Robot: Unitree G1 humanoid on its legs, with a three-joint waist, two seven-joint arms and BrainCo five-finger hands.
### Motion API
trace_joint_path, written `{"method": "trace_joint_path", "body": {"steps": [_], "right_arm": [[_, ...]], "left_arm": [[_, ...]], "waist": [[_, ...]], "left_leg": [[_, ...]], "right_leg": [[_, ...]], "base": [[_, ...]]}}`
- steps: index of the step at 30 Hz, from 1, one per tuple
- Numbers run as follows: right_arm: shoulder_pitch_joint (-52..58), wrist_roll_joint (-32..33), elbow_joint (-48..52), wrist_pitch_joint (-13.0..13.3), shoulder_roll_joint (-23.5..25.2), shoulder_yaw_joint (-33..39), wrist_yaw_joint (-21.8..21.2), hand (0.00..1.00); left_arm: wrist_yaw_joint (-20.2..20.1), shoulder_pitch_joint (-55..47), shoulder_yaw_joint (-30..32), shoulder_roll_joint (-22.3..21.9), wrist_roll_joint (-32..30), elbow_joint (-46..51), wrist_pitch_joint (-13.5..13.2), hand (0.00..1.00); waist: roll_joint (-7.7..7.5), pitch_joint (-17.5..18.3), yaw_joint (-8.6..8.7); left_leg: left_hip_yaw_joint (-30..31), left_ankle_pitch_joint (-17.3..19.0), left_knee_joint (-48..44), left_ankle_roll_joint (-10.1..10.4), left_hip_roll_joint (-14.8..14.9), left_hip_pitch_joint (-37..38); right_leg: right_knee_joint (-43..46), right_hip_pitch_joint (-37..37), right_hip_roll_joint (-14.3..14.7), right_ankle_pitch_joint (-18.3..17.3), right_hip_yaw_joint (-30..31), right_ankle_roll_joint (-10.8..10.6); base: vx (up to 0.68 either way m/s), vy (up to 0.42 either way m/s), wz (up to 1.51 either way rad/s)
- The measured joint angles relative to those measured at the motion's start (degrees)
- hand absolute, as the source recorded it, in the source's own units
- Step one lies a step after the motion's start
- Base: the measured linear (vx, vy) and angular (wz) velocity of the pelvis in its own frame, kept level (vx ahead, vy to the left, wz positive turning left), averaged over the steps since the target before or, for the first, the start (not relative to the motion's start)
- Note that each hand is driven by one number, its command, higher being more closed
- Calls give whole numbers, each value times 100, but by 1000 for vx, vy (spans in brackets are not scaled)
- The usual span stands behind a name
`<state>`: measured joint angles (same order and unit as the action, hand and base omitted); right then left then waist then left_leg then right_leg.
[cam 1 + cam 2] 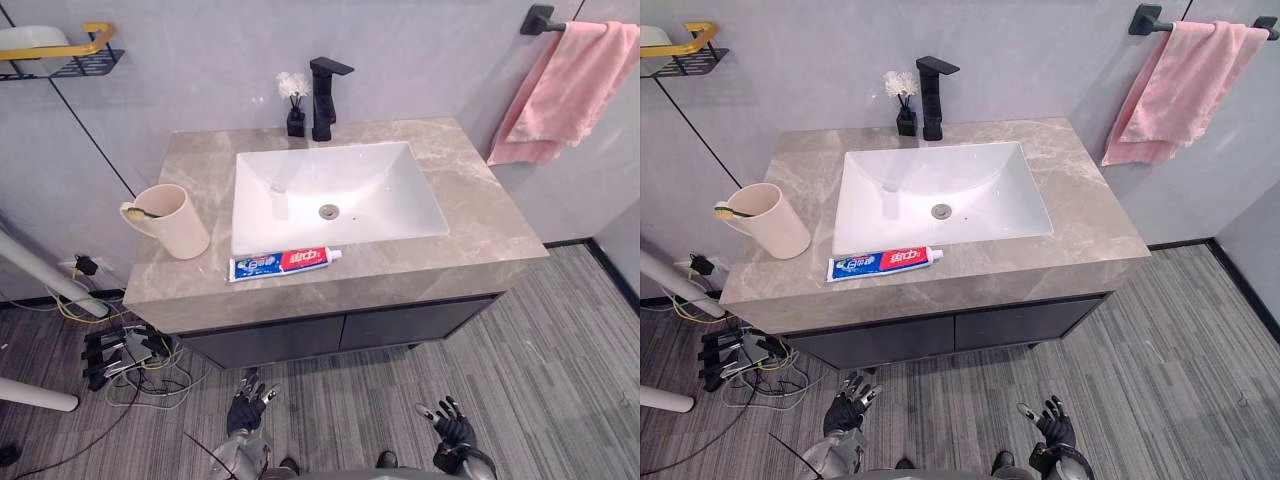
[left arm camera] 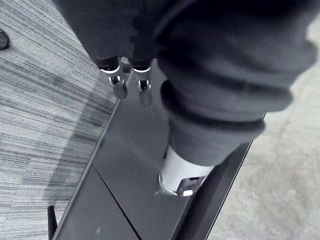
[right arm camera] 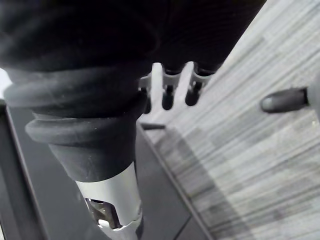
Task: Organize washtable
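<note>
A blue, red and white toothpaste tube (image 1: 284, 263) lies flat on the grey marble washtable (image 1: 470, 215), along the front rim of the white sink (image 1: 370, 190). At the counter's left end a beige cup (image 1: 172, 221) holds a toothbrush (image 1: 143, 211) whose head pokes over the rim. Both hands hang low in front of the cabinet, well below the counter: my left hand (image 1: 247, 405) and my right hand (image 1: 452, 425), each with relaxed, spread fingers and nothing in them. The left wrist view shows the left fingers (image 2: 120, 88) straight; in the right wrist view the right fingers (image 3: 168, 95) are straight too.
A black faucet (image 1: 324, 95) and a small black diffuser bottle (image 1: 295, 115) with white flowers stand behind the sink. A pink towel (image 1: 575, 90) hangs on a wall bar at the right. A wire shelf (image 1: 60, 55) is on the left wall. Cables and a power strip (image 1: 125, 355) lie on the floor at left.
</note>
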<state>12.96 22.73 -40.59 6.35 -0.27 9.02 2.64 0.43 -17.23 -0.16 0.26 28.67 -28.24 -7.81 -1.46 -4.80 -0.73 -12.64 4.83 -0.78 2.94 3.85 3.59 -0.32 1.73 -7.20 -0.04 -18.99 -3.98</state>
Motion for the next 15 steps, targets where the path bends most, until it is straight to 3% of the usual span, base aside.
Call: {"method": "trace_joint_path", "body": {"steps": [2,5,6,8,9,15], "right_arm": [[-16,217,-106,5,-25,242,53,0],[-6,385,-296,1,-34,548,111,0],[-5,418,-306,1,-32,645,121,0],[-144,496,-305,12,-76,855,194,0],[-177,512,-286,33,-125,927,228,0],[-260,646,-187,100,-34,934,218,0]], "left_arm": [[93,247,-57,4,-38,-124,12,0],[179,606,-169,22,-39,-89,-4,0],[226,631,-206,24,-41,-72,-4,0],[275,594,-221,33,-85,-64,3,0],[296,544,-218,48,-86,-56,5,0],[334,314,-245,304,-127,-33,2,0]], "waist": [[-4,-61,41],[-104,-203,131],[-101,-223,145],[-16,-324,144],[-14,-334,136],[-41,-279,79]], "left_leg": [[246,-84,-93,-39,-67,-229],[731,-388,-366,-6,-233,-703],[697,-419,-355,15,-247,-740],[-275,-216,-469,-208,-6,-826],[-467,-231,-549,-236,10,-847],[-219,-278,-202,-268,-461,-762]], "right_leg": [[116,1,-119,-91,-352,-50],[504,-6,-514,-328,-1160,-87],[558,10,-560,-355,-1334,-83],[795,99,-679,-445,-1745,-154],[909,120,-777,-459,-1814,-175],[947,204,-1118,-434,-2006,-383]], "base": [[-32,5,75],[-68,37,138],[-88,68,140],[-85,120,96],[-84,161,63],[-41,143,29]]}}
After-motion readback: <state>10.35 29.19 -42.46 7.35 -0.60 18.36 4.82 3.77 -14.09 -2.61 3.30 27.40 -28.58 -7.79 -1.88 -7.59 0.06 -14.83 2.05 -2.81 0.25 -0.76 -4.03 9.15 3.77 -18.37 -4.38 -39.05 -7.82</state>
